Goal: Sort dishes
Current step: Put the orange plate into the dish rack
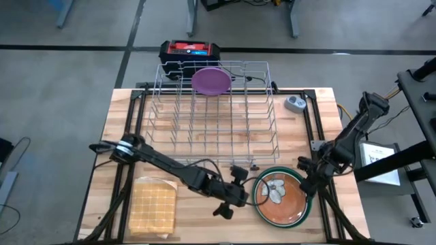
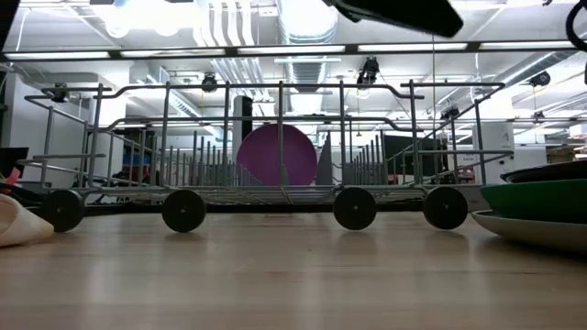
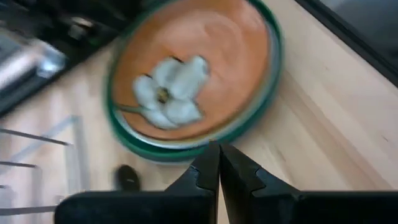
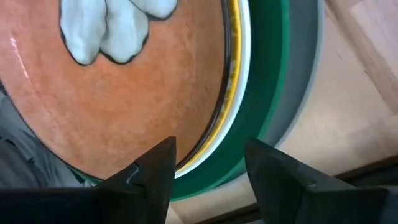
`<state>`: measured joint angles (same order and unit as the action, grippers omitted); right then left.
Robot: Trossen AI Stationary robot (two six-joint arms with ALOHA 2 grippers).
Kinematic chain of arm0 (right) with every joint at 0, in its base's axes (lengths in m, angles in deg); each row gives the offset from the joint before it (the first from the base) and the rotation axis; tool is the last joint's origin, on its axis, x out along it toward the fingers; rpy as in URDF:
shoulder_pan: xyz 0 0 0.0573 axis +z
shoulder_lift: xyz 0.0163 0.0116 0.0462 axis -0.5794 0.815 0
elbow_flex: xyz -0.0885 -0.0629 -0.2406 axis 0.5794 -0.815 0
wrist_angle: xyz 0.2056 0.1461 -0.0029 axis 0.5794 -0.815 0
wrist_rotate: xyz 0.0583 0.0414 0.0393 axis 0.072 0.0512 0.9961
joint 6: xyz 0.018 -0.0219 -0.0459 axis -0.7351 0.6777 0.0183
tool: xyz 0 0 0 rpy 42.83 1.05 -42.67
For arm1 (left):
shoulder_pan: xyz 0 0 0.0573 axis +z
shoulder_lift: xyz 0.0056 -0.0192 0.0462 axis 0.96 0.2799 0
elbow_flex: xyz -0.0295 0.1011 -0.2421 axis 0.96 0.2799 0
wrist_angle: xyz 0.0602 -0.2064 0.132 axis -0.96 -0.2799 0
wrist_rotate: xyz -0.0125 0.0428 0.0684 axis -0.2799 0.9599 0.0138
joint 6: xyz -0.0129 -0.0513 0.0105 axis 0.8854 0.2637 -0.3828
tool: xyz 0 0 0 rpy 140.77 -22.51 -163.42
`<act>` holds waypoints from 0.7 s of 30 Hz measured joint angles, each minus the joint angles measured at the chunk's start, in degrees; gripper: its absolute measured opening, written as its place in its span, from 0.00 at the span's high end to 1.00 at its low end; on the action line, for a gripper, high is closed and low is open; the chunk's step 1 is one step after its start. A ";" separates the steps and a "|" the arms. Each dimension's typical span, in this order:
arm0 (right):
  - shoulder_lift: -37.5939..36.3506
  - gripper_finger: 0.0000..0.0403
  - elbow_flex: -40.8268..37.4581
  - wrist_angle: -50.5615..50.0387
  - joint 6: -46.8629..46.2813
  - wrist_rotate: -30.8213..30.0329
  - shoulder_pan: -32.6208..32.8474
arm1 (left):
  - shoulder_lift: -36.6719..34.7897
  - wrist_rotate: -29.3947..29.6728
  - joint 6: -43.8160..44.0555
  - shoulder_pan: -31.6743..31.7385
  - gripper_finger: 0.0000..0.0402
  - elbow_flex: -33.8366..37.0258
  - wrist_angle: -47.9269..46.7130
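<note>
The stack of plates (image 1: 281,197) lies on the table (image 1: 204,218) in front of the rack (image 1: 214,109), brown plate (image 4: 124,106) on top. The right gripper (image 4: 208,168) stands parted at the stack's right rim, its fingers (image 4: 155,174) astride the edges, holding nothing. The left gripper (image 3: 219,171) is closed and empty just left of the stack. A purple plate (image 1: 210,80) stands upright in the rack's back row.
</note>
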<state>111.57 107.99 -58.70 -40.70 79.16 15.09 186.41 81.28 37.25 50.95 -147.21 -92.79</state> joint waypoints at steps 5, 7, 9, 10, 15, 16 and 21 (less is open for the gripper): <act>2.36 0.52 -0.02 0.80 -1.47 -1.77 2.09 | 3.31 -4.49 3.27 -0.25 1.00 -2.50 -2.26; 2.97 0.52 -0.04 1.86 -1.60 -2.93 2.68 | 4.62 -4.50 3.61 -0.53 1.00 -2.88 -1.92; 3.50 0.52 -0.04 2.92 -1.68 -4.06 2.90 | 5.73 -4.52 3.65 -0.68 1.00 -3.07 -0.57; 3.79 0.52 -0.04 3.34 -1.79 -4.43 2.90 | 6.27 -4.51 3.56 -0.69 1.00 -3.07 0.32; 5.44 0.52 -0.12 4.04 -1.74 -4.92 2.90 | 8.43 -4.38 3.17 -0.73 1.00 -3.07 4.89; 5.64 0.52 -0.13 4.06 -1.66 -4.92 2.90 | 8.77 -4.36 3.17 -0.70 1.00 -3.07 5.08; 5.83 0.52 -0.34 5.08 -1.62 -5.95 2.88 | 9.65 -3.86 3.92 -0.67 1.00 -3.07 8.20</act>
<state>117.40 107.65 -53.62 -42.32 73.22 17.97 196.06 77.42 41.18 50.28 -150.29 -84.60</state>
